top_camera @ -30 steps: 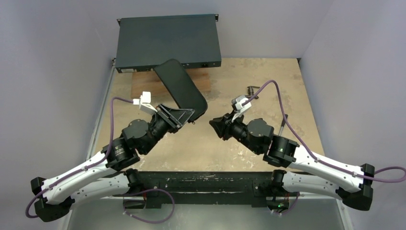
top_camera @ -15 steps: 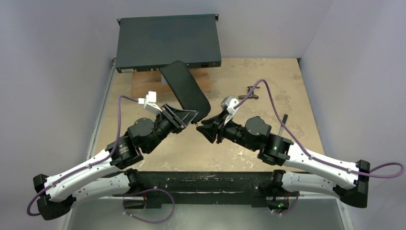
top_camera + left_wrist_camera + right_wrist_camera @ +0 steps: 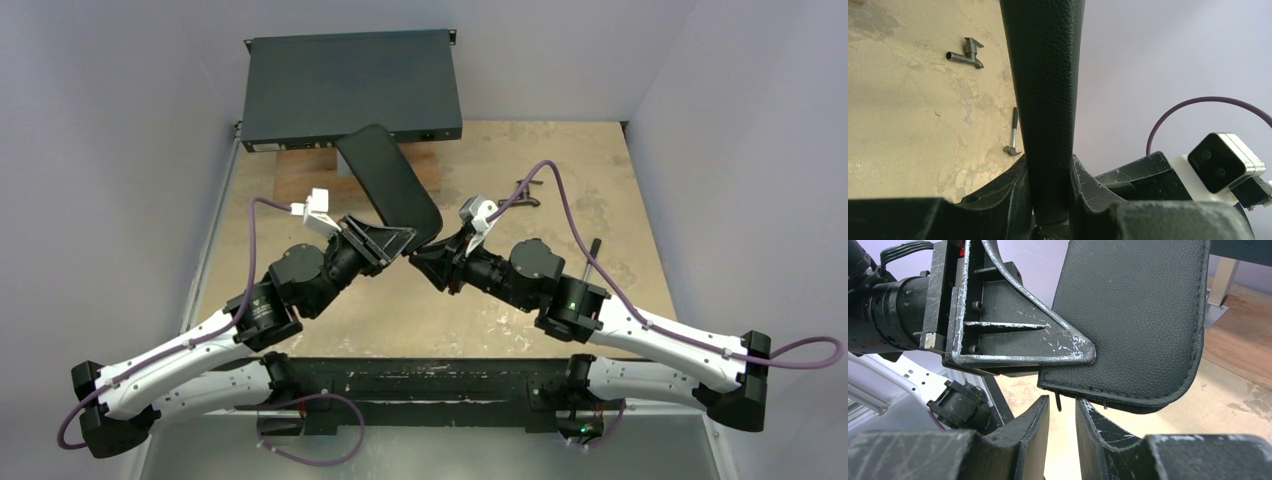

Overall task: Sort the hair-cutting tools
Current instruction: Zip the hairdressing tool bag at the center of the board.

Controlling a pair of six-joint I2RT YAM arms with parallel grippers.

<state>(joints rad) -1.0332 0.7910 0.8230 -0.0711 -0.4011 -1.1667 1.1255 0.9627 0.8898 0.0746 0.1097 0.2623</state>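
0 hair-cutting tools sorted or even in view; probably inside the black pouch point(image 3: 388, 185), held above the table point(image 3: 600, 160) centre with the left gripper point(image 3: 1048, 172) clamped on it. Right gripper point(image 3: 1062, 410) jaws slightly apart at the zip pull point(image 3: 1058, 402). Unzipping and sorting not yet done.

Even soft light; near wrist-view foregrounds blurred.

A small hammer point(image 3: 1014, 129) and a T-shaped fitting point(image 3: 967, 53) lie apart on the tan table point(image 3: 898, 125).
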